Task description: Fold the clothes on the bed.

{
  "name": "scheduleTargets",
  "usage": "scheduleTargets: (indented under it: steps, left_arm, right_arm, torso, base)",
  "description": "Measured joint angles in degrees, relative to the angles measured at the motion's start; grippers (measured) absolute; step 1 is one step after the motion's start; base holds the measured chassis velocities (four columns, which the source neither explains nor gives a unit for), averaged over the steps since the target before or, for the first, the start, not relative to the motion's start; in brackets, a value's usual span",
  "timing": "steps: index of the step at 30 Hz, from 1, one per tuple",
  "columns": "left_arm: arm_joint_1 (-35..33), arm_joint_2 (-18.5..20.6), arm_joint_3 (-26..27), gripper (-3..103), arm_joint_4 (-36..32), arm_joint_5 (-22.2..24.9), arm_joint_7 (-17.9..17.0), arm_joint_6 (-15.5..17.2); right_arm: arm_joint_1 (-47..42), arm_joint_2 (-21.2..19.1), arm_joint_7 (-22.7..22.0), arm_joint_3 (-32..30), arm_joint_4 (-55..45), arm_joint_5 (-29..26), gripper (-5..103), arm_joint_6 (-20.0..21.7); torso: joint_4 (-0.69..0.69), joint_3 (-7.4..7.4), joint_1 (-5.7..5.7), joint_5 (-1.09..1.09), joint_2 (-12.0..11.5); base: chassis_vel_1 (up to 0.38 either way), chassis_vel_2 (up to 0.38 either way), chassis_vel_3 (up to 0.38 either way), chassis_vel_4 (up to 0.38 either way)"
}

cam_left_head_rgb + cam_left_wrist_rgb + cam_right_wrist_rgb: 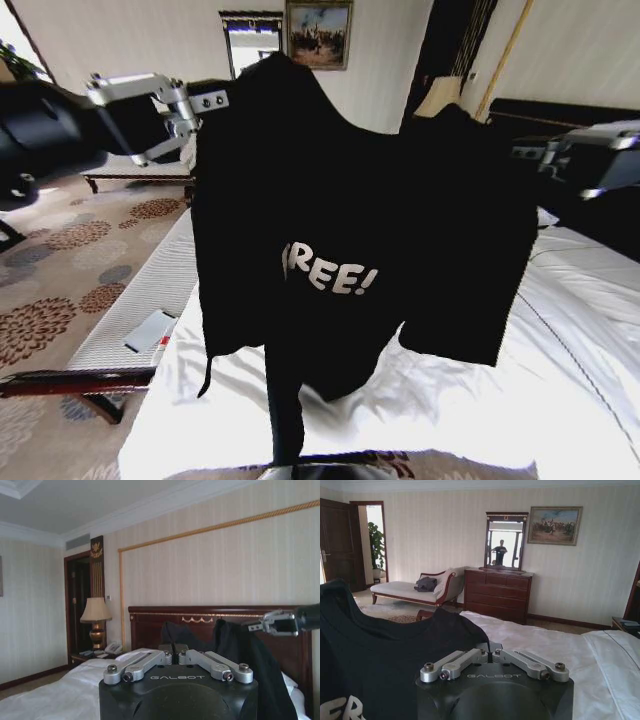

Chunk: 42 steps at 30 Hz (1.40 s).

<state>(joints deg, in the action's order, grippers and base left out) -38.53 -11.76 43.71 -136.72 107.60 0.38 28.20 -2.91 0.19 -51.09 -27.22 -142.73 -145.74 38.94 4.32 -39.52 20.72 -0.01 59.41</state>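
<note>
The clothes, one black garment [360,220] with white "FREE!" lettering, hang spread out in the air above the bed [560,340]. My left gripper [198,115] is shut on one upper corner and my right gripper [530,152] on the other. The hem dangles down to the white sheets. In the left wrist view the left gripper [175,656] pinches black fabric [240,650], with the right gripper [277,622] farther off before the headboard. In the right wrist view the right gripper [492,651] grips the garment [385,655] over the bed [545,640].
A white-cushioned bench [130,300] runs along the bed's left side, on patterned carpet [60,280]. Against the wall stand a chaise [405,589] with a black handbag [426,584] and a dresser [497,592]. A lamp [96,617] stands beside the headboard [200,622].
</note>
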Motion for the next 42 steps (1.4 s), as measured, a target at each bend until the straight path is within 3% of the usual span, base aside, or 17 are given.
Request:
scheduleTargets:
  steps: [3, 5, 9, 10, 14, 16, 18, 19, 22, 29, 33, 35, 39, 40, 42]
  left_arm:
    - [-1.4, -3.3, -6.0, 1, 0.0, -7.3, 0.0, -0.1]
    - [-1.4, -4.0, -7.5, 1, 0.2, -8.8, 0.0, -0.1]
    - [-1.1, -6.3, -14.2, 1, 3.5, -15.4, 0.0, -0.1]
    - [-1.1, -6.3, -14.2, 1, 3.5, -15.4, 0.0, -0.1]
    - [1.6, -9.8, -22.6, 1, 10.2, -22.1, 0.0, -0.5]
    - [2.6, -11.0, -24.9, 1, 12.0, -23.8, 0.0, -0.7]
    - [6.2, -14.4, -32.4, 1, 16.8, -27.2, -0.1, -0.9]
    - [6.2, -14.4, -32.4, 1, 16.8, -27.2, -0.1, -0.9]
    - [11.5, -19.8, -41.5, 1, 23.2, -31.3, 0.0, -1.0]
    - [16.1, -26.5, -48.7, 1, 33.4, -36.1, 0.0, -1.4]
    - [18.2, -30.8, -52.3, 1, 42.6, -38.6, 0.0, -1.9]
    - [18.5, -31.4, -52.9, 1, 43.6, -38.9, 0.1, -1.9]
    - [23.5, -40.6, -59.4, 1, 55.1, -44.2, 0.0, -3.6]
    - [23.5, -40.6, -59.4, 1, 55.1, -44.2, 0.0, -3.6]
    - [25.6, -44.8, -61.2, 1, 61.6, -46.4, 0.0, -4.6]
  right_arm:
    - [-7.5, 5.8, 1.3, 2.0, 1.7, 10.8, 0, -1.8]
    - [-10.3, 7.3, 1.8, 2.1, 2.3, 13.4, 0, -2.1]
    - [-20.1, 17.1, 5.6, 8.8, 7.8, 26.4, 0, -2.8]
    - [-20.1, 17.1, 5.6, 8.8, 7.8, 26.4, 0, -2.8]
    - [-20.0, 26.3, 14.5, 19.8, 15.6, 41.2, 0, -6.5]
    - [-19.9, 27.8, 15.7, 21.5, 17.2, 43.3, 0, -7.2]
    - [-19.4, 32.1, 18.5, 25.5, 22.5, 48.3, 0, -8.3]
    - [-19.4, 32.1, 18.5, 25.5, 22.5, 48.3, 0, -8.3]
    - [-18.3, 37.5, 22.2, 30.0, 32.0, 55.0, 0, -8.9]
    - [-17.1, 44.5, 26.3, 34.8, 43.4, 62.3, 0, -10.0]
    - [-16.1, 49.3, 30.1, 37.2, 53.2, 67.4, 0, -11.1]
    - [-15.9, 49.9, 30.6, 37.4, 54.6, 68.0, 0, -11.3]
    - [-14.2, 54.2, 35.2, 38.5, 65.8, 74.1, 0, -13.3]
    - [-14.2, 54.2, 35.2, 38.5, 65.8, 74.1, 0, -13.3]
    - [-13.0, 56.1, 37.1, 39.2, 70.3, 76.5, 0, -14.5]
  torso:
    - [0.01, -0.01, 0.01, 0.01, 0.0]
    - [0.02, 0.00, 0.01, 0.00, 0.0]
    - [0.01, 0.01, 0.00, 0.04, 0.0]
    - [0.01, 0.01, 0.00, 0.04, 0.0]
    - [-0.01, 0.00, 0.01, 0.01, 0.0]
    - [0.00, -0.01, 0.01, 0.00, 0.0]
    - [0.02, 0.00, 0.01, -0.01, 0.0]
    - [0.02, 0.00, 0.01, -0.01, 0.0]
    - [0.02, 0.00, 0.01, 0.01, 0.0]
    - [0.05, 0.00, 0.02, 0.02, 0.0]
    - [-0.04, 0.01, 0.01, -0.01, 0.0]
    - [-0.03, 0.01, 0.00, 0.00, 0.0]
    - [0.06, 0.01, 0.00, 0.02, 0.0]
    - [0.06, 0.01, 0.00, 0.02, 0.0]
    - [0.09, 0.01, 0.01, 0.02, 0.0]
  base:
    - [0.000, 0.000, 0.000, 0.000]
    - [0.000, 0.000, 0.000, 0.000]
    - [0.000, 0.000, 0.000, 0.000]
    - [0.000, 0.000, 0.000, 0.000]
    - [0.000, 0.000, 0.000, 0.000]
    - [0.000, 0.000, 0.000, 0.000]
    - [0.000, 0.000, 0.000, 0.000]
    - [0.000, 0.000, 0.000, 0.000]
    - [0.000, 0.000, 0.000, 0.000]
    - [0.000, 0.000, 0.000, 0.000]
    - [0.000, 0.000, 0.000, 0.000]
    - [0.000, 0.000, 0.000, 0.000]
    - [0.000, 0.000, 0.000, 0.000]
    - [0.000, 0.000, 0.000, 0.000]
    - [0.000, 0.000, 0.000, 0.000]
